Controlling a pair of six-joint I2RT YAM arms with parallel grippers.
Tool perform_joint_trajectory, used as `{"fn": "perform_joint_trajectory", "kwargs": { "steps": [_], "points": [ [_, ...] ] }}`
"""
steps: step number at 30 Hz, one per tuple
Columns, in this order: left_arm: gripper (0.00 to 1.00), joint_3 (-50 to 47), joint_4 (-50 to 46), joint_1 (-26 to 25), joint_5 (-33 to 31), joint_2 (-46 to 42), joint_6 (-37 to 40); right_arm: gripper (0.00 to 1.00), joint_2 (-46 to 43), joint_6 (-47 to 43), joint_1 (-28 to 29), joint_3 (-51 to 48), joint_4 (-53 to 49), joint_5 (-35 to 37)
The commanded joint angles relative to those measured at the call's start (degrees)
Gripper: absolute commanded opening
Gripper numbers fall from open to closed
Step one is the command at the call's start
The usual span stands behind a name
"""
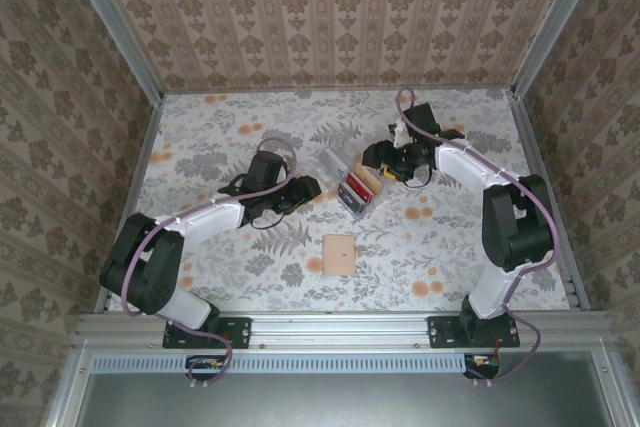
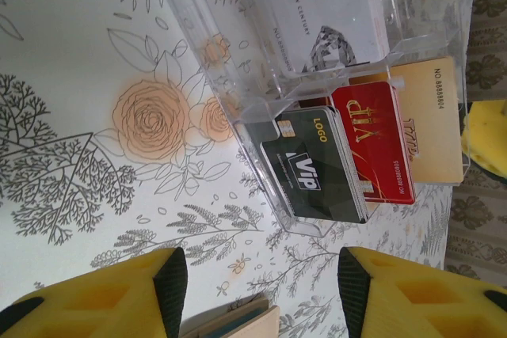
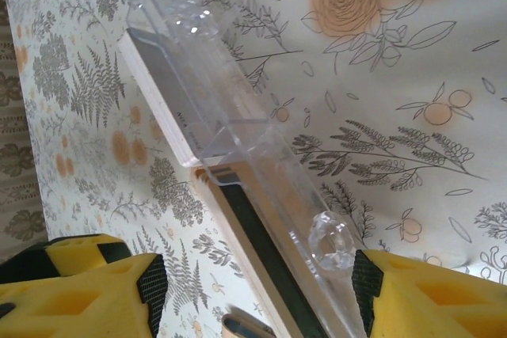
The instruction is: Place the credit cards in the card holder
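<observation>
Three credit cards stand side by side in a clear plastic tray [image 2: 261,108]: a black card [image 2: 317,168], a red card [image 2: 376,144] and an orange-tan card [image 2: 436,116]. In the top view the red card [image 1: 353,191] and the orange-tan card [image 1: 371,181] show at mid-table. The tan card holder [image 1: 339,254] lies flat nearer the bases; its edge [image 2: 238,324] shows below my left gripper [image 2: 261,290]. That gripper [image 1: 305,187] is open, just left of the tray, holding nothing. My right gripper [image 3: 257,290] is open with the tray's wall [image 3: 238,116] running between its fingers.
A white card [image 2: 317,13] lies in the tray's far compartment. A clear round knob [image 3: 333,243] on the tray sits close to my right gripper's right finger. The patterned walls and metal frame [image 1: 540,147] enclose the floral table.
</observation>
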Motion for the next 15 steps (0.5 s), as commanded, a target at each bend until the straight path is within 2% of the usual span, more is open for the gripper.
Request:
{"fn": "perform_joint_trajectory", "kwargs": {
  "steps": [1,3,5,6,8,10,12,15],
  "points": [
    [0.53,-1.85,-0.44,-0.05,1.50,-2.87,0.82,0.66,-4.89,0.05,0.64,-0.06,-3.96,5.10],
    [0.49,-2.87,-0.66,-0.45,1.84,-4.36,0.36,0.61,-8.24,-0.56,1.27,-0.11,-7.64,12.36],
    [0.43,-4.27,-0.57,-1.60,2.12,-6.12,-0.51,0.54,-11.71,-1.67,2.64,-0.50,-9.69,15.44],
    [0.39,-4.93,-0.57,-2.56,2.29,-6.99,-0.95,0.49,-13.40,-1.69,3.68,-1.10,-10.28,15.64],
    [0.32,-5.99,-0.87,-4.73,2.30,-8.14,-1.55,0.34,-16.06,-0.65,6.56,-3.34,-10.41,15.74],
    [0.26,-7.02,0.01,-7.08,2.37,-8.60,-2.66,0.25,-18.37,2.08,10.74,-7.05,-9.42,15.69],
    [0.24,-8.06,1.28,-9.40,1.62,-8.78,-3.80,0.18,-19.91,6.06,15.31,-11.33,-6.76,15.72],
    [0.21,-9.13,3.13,-11.89,0.73,-8.16,-5.34,0.14,-20.57,13.43,22.43,-18.06,-0.14,17.11]
  ]
}}
